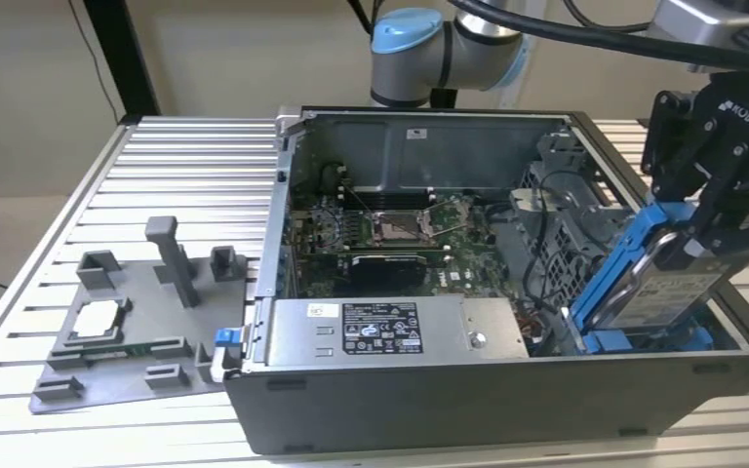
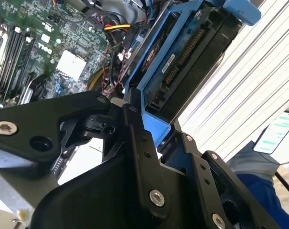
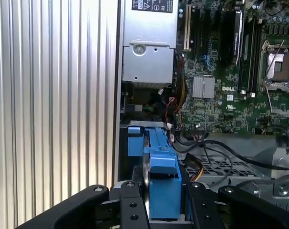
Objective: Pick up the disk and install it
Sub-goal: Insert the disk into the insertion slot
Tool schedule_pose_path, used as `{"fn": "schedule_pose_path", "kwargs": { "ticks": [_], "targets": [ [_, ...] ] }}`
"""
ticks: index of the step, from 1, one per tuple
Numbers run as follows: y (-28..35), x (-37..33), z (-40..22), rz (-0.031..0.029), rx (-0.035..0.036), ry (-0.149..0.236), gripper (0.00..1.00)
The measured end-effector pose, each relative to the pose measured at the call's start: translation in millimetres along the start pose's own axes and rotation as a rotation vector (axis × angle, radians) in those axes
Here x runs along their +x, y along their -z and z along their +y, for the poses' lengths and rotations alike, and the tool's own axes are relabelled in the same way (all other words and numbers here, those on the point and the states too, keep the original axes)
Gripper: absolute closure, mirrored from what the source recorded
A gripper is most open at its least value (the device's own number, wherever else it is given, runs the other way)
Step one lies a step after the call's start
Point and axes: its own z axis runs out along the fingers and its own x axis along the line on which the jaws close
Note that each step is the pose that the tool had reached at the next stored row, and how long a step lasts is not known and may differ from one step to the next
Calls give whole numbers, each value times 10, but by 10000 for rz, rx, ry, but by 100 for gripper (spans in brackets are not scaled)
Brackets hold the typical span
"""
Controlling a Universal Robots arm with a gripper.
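The disk point(image 1: 667, 292), a silver-grey drive with a white label clipped in a blue frame, stands on edge, tilted, inside the open computer case point(image 1: 479, 400) on the exterior view's right. Its lower end sits by the blue drive bay point(image 1: 648, 341). My gripper point(image 1: 710, 244) is shut on the disk's upper end from above. In the second wrist view the gripper point(image 2: 163, 143) clamps the blue frame, with the disk's point(image 2: 182, 52) circuit side stretching away. In the first wrist view the black fingers point(image 3: 130, 207) flank the disk's blue frame point(image 3: 161, 162).
A silver power supply box point(image 1: 394, 327) fills the case's near side, and the motherboard point(image 1: 388, 229) lies behind it with loose cables close to the bay. A grey fixture point(image 1: 128, 331) holding a small chip point(image 1: 98, 317) lies on the slatted table point(image 1: 192, 166).
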Motion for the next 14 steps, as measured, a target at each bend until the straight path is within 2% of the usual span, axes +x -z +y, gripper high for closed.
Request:
{"fn": "schedule_pose_path", "kwargs": {
  "ticks": [6,14],
  "targets": [
    [-87,2,0,-1,0,-8,100],
    [-97,3,0,-26,1,-9,100]
  ]
}}
